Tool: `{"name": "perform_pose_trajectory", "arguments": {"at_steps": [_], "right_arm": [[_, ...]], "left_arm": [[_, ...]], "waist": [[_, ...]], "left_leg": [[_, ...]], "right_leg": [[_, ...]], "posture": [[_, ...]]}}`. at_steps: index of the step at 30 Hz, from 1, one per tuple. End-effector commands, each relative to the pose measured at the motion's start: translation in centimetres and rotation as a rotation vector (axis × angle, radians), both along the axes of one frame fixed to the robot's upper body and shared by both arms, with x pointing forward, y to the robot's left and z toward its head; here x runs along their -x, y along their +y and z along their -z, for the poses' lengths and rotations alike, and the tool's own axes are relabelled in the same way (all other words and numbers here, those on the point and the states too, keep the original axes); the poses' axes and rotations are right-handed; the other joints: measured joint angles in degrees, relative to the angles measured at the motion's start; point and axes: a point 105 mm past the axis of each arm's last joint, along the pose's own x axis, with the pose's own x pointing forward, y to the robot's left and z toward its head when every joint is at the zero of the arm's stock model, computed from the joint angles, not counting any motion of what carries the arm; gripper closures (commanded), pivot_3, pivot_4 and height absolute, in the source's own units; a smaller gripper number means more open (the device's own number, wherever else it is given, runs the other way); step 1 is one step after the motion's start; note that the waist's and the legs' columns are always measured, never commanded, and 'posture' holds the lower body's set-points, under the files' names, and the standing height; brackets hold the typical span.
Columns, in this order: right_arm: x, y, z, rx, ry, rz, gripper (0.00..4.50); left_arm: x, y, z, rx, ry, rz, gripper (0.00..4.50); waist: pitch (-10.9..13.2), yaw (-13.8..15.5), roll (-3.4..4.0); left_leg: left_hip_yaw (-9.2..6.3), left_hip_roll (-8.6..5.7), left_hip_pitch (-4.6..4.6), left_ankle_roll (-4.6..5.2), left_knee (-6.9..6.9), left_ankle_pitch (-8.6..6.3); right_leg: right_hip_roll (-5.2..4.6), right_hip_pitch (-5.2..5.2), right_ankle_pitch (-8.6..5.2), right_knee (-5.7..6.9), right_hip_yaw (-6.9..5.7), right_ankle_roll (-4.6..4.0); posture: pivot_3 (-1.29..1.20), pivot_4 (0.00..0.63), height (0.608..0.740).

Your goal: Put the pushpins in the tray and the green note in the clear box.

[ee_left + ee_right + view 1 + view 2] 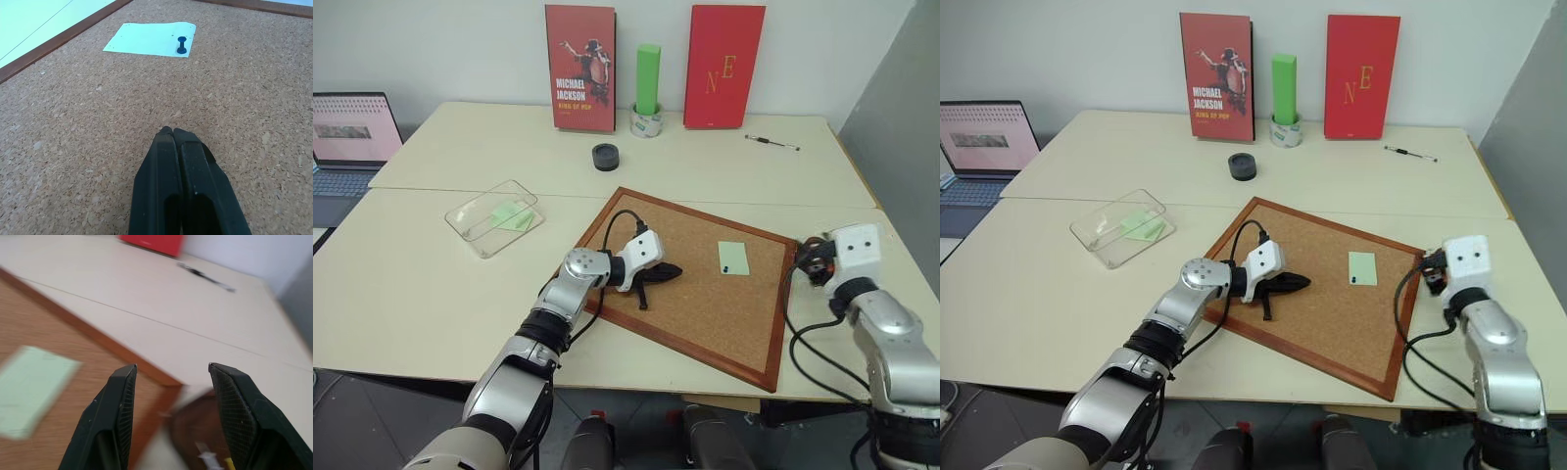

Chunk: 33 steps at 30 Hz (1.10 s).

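Nearest in the head view, the left gripper [658, 274] is seen clenched on nothing, resting low over the cork board [705, 304], well apart from the green note [733, 258]. A second green slip lies in the clear box [470, 223].

From the left wrist, the matte black fingers [166, 161] are pressed together above grainy cork; thin paper is pinned flat by one dark pushpin [181, 45]. Tearing is judged likely if the note is pulled before that pin is drawn.

From the right wrist, the right gripper [171, 382] is released, ribbed pads apart above the reddish-brown tray [195, 431], just beside the board's wooden frame. Tiny pins could slip or roll.
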Motion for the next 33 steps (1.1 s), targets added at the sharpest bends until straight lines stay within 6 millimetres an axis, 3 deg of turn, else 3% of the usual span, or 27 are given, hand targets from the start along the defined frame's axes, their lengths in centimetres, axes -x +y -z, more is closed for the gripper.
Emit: {"name": "perform_pose_trajectory", "arguments": {"at_steps": [1,9,18,22,31,33], "right_arm": [[1.4,4.1,0.6,-0.066,0.020,-0.161,2.02],[0.3,6.3,1.9,-0.072,0.048,-0.199,2.02],[-1.4,6.1,3.1,-0.056,0.063,-0.164,2.02],[-1.7,5.9,3.4,-0.061,0.063,-0.145,2.61],[-1.8,5.8,3.4,-0.076,0.057,-0.141,4.47],[-1.7,5.8,3.4,-0.077,0.056,-0.143,4.49]], "left_arm": [[0.3,-0.1,1.1,-0.037,0.028,0.008,4.50],[0.3,-0.2,1.1,-0.035,0.029,0.007,4.50],[0.2,-0.1,1.1,-0.035,0.028,0.002,4.50],[0.2,0.0,1.1,-0.036,0.028,0.000,4.50],[0.3,0.0,1.1,-0.037,0.028,0.000,4.50],[0.3,0.1,1.1,-0.037,0.028,0.000,4.50]], "waist": [[0.00,0.00,-0.01],[0.00,-0.08,-0.01],[0.00,0.05,-0.01],[0.00,0.04,0.00],[0.00,0.04,0.00],[0.00,0.04,0.00]], "left_leg": [[-0.01,0.00,0.01,0.00,0.02,0.00],[0.01,0.01,0.03,0.00,0.07,0.00],[0.00,0.01,0.01,0.00,0.02,0.00],[0.00,0.01,0.02,0.00,0.02,0.00],[0.00,0.01,0.01,0.00,0.04,0.00],[0.00,0.01,0.01,0.00,0.04,0.00]], "right_leg": [[0.00,0.01,0.00,0.00,0.00,-0.01],[0.01,0.00,-0.10,-0.01,0.02,-0.16],[0.01,0.00,-0.01,-0.02,-0.01,-0.02],[0.01,0.00,0.00,-0.02,0.00,-0.01],[0.01,0.00,-0.01,-0.01,0.01,-0.02],[0.01,0.00,-0.01,-0.02,0.00,-0.02]], "posture": [[0.00,0.150,0.740],[0.00,0.150,0.740],[0.00,0.150,0.740],[0.00,0.150,0.740],[0.00,0.150,0.740],[0.00,0.150,0.740]]}}
